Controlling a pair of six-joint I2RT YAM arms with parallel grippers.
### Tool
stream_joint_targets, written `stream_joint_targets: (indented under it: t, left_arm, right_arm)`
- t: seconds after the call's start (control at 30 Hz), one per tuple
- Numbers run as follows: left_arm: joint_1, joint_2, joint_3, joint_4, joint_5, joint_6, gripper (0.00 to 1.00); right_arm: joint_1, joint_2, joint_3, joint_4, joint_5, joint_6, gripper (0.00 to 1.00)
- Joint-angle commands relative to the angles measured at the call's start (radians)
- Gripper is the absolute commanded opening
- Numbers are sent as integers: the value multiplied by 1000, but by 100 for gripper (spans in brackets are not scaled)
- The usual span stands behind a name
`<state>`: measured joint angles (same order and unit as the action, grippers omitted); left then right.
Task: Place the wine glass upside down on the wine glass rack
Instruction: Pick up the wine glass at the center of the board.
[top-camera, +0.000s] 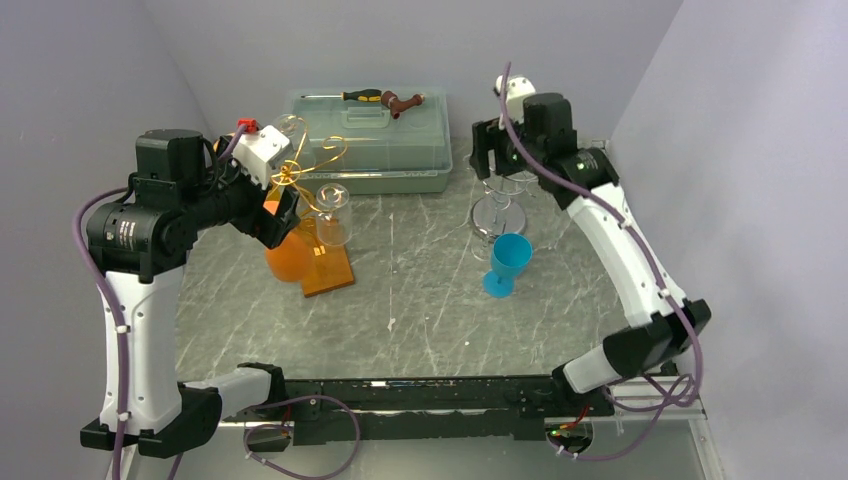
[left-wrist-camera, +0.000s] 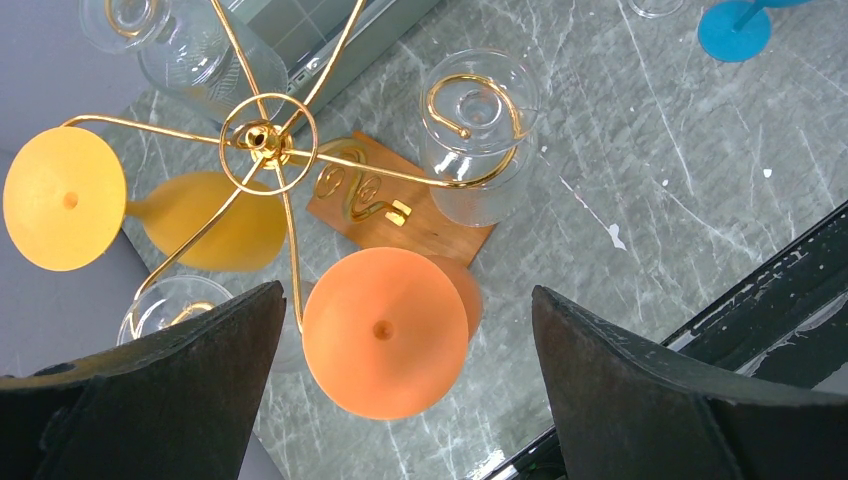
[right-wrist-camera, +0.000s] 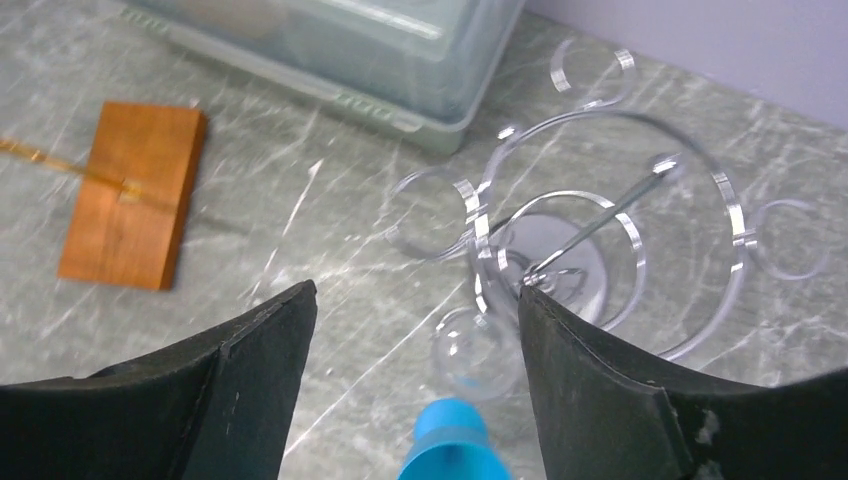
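A silver wire rack (top-camera: 498, 212) with ring holders (right-wrist-camera: 735, 215) stands at the back right. A small clear wine glass (right-wrist-camera: 478, 352) hangs from it foot up, just inside my right finger; I cannot tell whether they touch. My right gripper (right-wrist-camera: 415, 300) hovers above the rack (top-camera: 497, 150), open and holding nothing. A blue wine glass (top-camera: 507, 262) stands upright on the table beside the rack, its bowl at the bottom of the right wrist view (right-wrist-camera: 450, 445). My left gripper (left-wrist-camera: 405, 380) is open above an orange glass (left-wrist-camera: 385, 332) hanging upside down on a gold rack (left-wrist-camera: 268, 143).
The gold rack (top-camera: 290, 175) on its wooden base (top-camera: 328, 268) also carries a yellow glass (left-wrist-camera: 62, 198) and clear glasses (left-wrist-camera: 480, 140). A lidded plastic box (top-camera: 370, 140) at the back holds a screwdriver (top-camera: 360, 96). A black rail (top-camera: 430, 395) runs along the near edge.
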<state>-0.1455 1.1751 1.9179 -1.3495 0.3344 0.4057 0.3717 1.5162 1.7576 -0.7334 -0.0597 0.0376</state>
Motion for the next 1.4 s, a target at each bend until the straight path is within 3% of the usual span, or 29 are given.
stream_joint_targets:
  t: [0.0, 0.23, 0.83, 1.37]
  left_arm:
    - [-3, -2, 10, 25, 11, 11, 99]
    - [-3, -2, 7, 28, 17, 9, 99]
    - [-3, -12, 9, 17, 8, 15, 99]
    - [-3, -28, -15, 23, 7, 24, 99]
  right_arm:
    - [117, -101, -132, 35, 124, 13, 74]
    - [177, -163, -350, 94, 223, 27, 66]
    - [177, -61, -362, 197, 313, -30, 54]
    - [177, -58, -479, 243, 344, -17, 45]
